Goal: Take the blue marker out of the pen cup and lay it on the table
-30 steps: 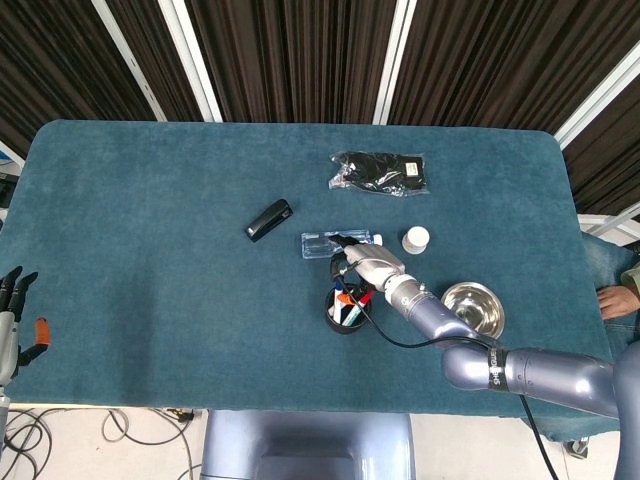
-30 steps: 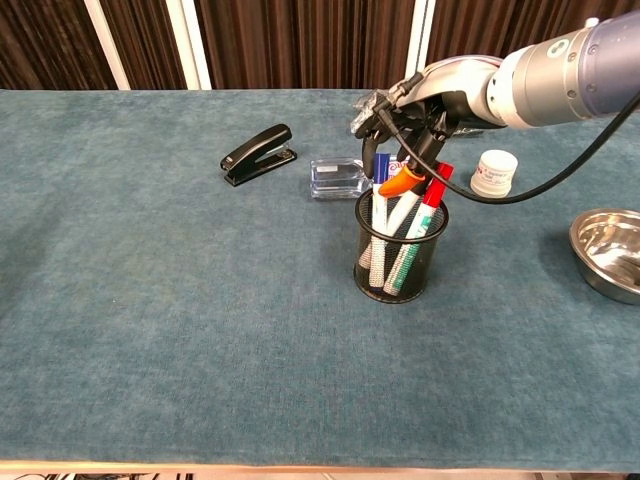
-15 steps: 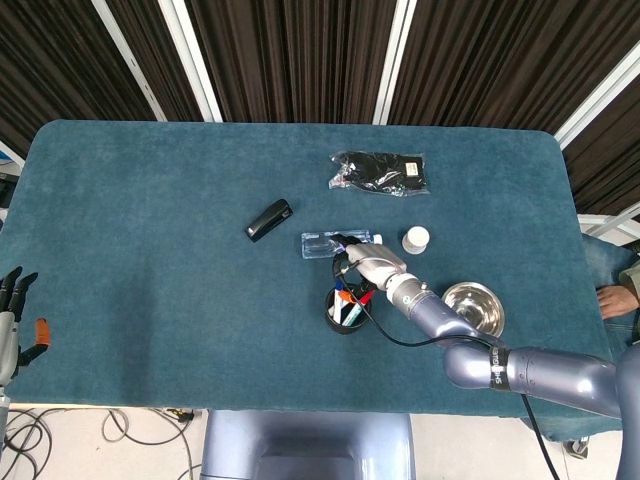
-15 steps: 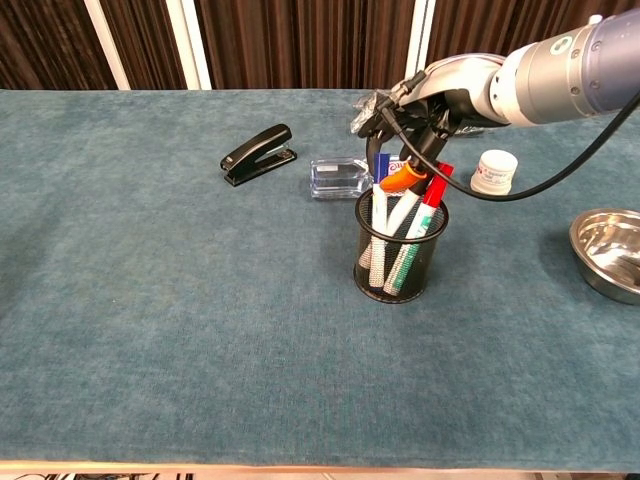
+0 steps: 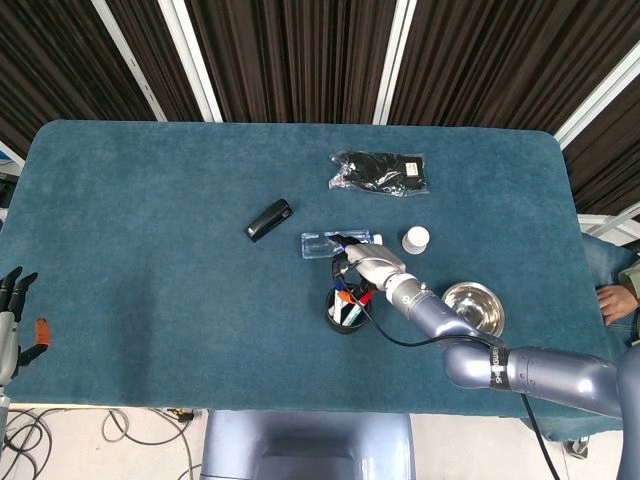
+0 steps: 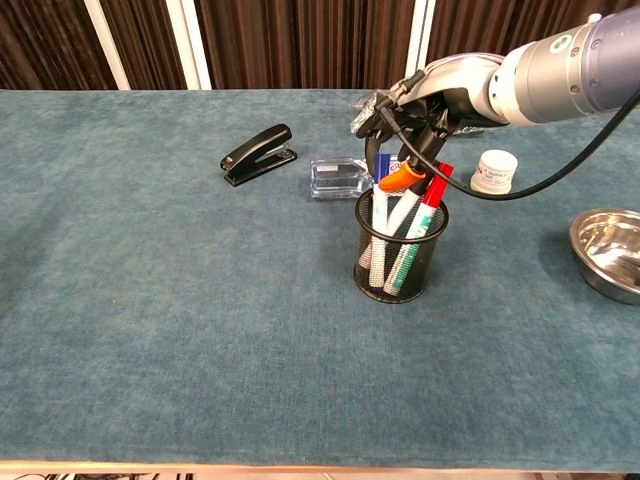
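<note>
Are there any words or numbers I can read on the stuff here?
White jar: its label has tiny print, too blurred to read.
Right arm's black band: small white lettering, too small to read.
Black packet: a small pale mark, not readable.
Markers in the pen cup: printing on the barrels, too small to read.
So no text can be quoted.

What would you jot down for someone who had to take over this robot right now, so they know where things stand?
Right hand: over the pen cup, fingers curled around the marker tops; whether it already grips the blue marker cannot be told.
Left hand: off the table's near-left edge, fingers apart, holding nothing.
Blue marker: in the cup, at the back, beside the red-capped marker.
Done: the reach to the cup.
Left: secure the blue marker, lift it out, lay it on the table.
</note>
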`<state>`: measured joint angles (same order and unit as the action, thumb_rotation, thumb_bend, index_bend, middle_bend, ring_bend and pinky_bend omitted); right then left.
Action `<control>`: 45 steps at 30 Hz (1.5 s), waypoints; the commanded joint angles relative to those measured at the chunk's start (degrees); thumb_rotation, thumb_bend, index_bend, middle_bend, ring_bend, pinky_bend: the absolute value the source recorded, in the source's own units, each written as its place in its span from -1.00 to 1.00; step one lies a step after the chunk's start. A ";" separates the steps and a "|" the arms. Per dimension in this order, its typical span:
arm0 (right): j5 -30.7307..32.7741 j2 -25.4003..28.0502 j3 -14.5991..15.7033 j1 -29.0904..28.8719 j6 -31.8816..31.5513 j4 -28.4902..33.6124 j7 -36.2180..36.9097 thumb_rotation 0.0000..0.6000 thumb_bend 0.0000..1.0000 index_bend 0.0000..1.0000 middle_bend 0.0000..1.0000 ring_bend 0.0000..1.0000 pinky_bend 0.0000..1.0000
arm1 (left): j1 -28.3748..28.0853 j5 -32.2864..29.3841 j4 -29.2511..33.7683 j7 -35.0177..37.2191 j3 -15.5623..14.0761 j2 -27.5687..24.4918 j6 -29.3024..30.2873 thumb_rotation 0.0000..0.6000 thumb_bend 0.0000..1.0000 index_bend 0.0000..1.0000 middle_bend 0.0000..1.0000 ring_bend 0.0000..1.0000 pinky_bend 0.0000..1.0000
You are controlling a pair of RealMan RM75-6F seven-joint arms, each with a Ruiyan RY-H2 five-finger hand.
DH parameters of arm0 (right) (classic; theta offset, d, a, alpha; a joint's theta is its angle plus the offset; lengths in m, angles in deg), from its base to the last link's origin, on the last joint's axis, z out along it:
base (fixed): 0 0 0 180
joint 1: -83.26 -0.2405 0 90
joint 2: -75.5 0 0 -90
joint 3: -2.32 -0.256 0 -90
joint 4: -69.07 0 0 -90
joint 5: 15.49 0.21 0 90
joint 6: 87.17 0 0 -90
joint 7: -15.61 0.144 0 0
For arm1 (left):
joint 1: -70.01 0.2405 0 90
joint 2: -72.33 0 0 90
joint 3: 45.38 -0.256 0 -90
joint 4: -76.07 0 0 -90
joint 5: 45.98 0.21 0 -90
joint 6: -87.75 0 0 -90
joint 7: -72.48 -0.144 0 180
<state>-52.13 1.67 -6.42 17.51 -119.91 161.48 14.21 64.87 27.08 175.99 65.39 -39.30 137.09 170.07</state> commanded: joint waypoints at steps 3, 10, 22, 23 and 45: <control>0.24 -0.04 0.22 -0.16 0.09 -0.02 -0.17 1.00 -0.20 0.15 -1.00 -1.00 -0.68 | -0.02 -0.09 0.04 0.07 0.03 -0.03 -0.06 1.00 0.12 -0.81 -1.00 -1.00 -1.00; 0.87 0.18 0.31 -0.32 -0.38 0.16 -0.36 1.00 -0.20 0.21 -1.00 -1.00 -0.69 | -0.09 -0.42 0.21 0.20 0.06 -0.14 -0.39 1.00 0.12 -0.81 -1.00 -1.00 -1.00; -1.48 8.21 -3.13 2.37 1.00 5.27 3.99 1.00 -0.14 0.21 -1.00 -1.00 -0.69 | -0.05 -0.45 0.59 0.40 -0.10 -0.27 -0.54 1.00 0.12 -0.81 -1.00 -1.00 -1.00; -1.65 8.94 -3.53 2.56 1.32 5.69 4.49 1.00 -0.14 0.21 -1.00 -1.00 -0.69 | -0.04 -0.44 0.62 0.39 -0.12 -0.27 -0.52 1.00 0.12 -0.81 -1.00 -1.00 -1.00; -4.35 19.82 -6.73 8.95 -0.29 6.20 10.07 1.00 -0.16 0.21 -1.00 -1.00 -0.69 | 0.00 -0.73 0.98 0.50 -0.19 -0.38 -0.66 1.00 0.12 -0.80 -1.00 -1.00 -1.00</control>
<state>-56.27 21.63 -13.47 26.20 -120.32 167.96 24.45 64.87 26.35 176.97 65.89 -39.50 136.71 169.41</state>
